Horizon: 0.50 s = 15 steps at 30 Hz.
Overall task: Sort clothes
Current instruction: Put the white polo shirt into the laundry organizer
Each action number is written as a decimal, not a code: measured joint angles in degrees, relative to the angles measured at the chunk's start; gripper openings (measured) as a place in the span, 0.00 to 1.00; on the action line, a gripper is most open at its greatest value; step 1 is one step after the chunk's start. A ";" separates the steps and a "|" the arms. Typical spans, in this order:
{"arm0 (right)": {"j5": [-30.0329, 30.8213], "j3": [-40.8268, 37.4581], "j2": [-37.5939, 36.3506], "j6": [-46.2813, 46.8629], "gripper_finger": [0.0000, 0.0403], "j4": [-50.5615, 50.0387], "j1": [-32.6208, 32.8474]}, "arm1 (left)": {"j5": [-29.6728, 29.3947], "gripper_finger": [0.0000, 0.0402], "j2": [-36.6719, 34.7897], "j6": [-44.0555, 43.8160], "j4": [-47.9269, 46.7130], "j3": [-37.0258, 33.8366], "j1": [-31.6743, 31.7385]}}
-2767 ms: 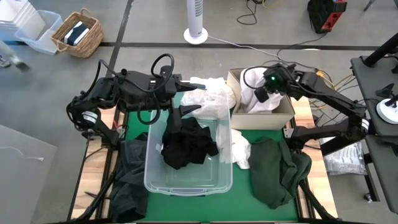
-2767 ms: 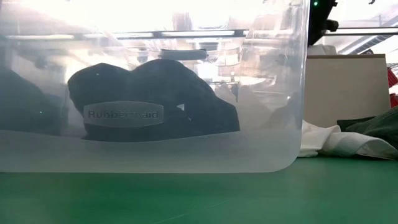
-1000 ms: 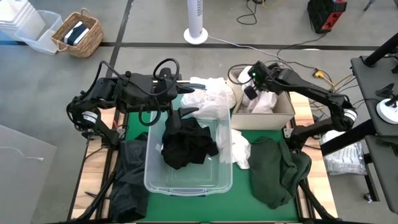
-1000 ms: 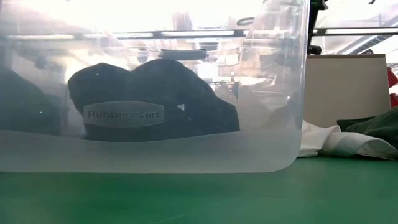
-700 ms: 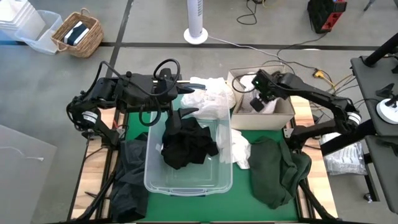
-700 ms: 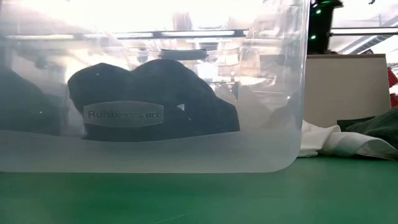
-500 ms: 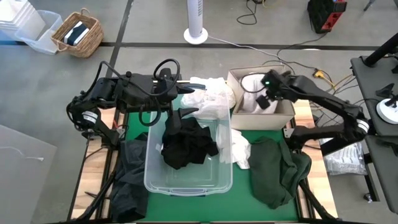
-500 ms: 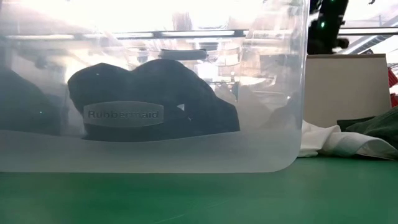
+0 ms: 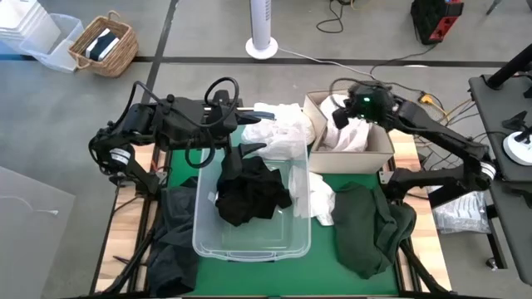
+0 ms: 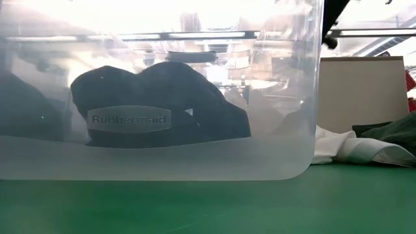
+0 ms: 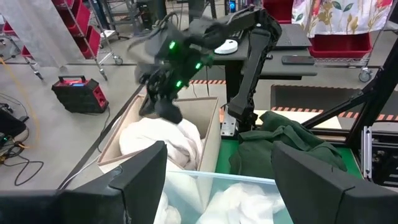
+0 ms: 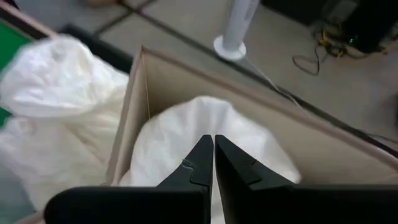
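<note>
Hovering over the box (image 9: 382, 151) at the counter's far right corner, our right pincer (image 12: 214, 153) is pressed closed above white clothes (image 12: 205, 134); the left pincer (image 11: 217, 180) gapes wide.

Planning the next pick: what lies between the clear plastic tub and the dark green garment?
In the high view, a crumpled white garment lies on the green mat, between clear plastic tub and dark green garment.

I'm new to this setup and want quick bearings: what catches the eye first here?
The clear tub at the table's middle, with a black garment heaped inside. Beside it, the right gripper, shut, hangs over white clothes in the cardboard box. A dark green garment sprawls on the mat in front of the box.
</note>
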 joint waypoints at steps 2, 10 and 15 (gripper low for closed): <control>0.06 -0.04 3.25 -0.18 0.02 -0.04 -0.41 | 0.00 0.66 0.00 0.00 0.00 0.00 0.00; 6.22 -0.11 12.33 -3.67 0.02 -2.29 -3.64 | 0.00 0.66 0.00 0.00 -0.14 0.00 0.07; 5.65 -0.04 13.07 -3.85 0.02 -2.73 -3.73 | 0.00 0.66 0.00 0.00 -0.31 0.00 0.05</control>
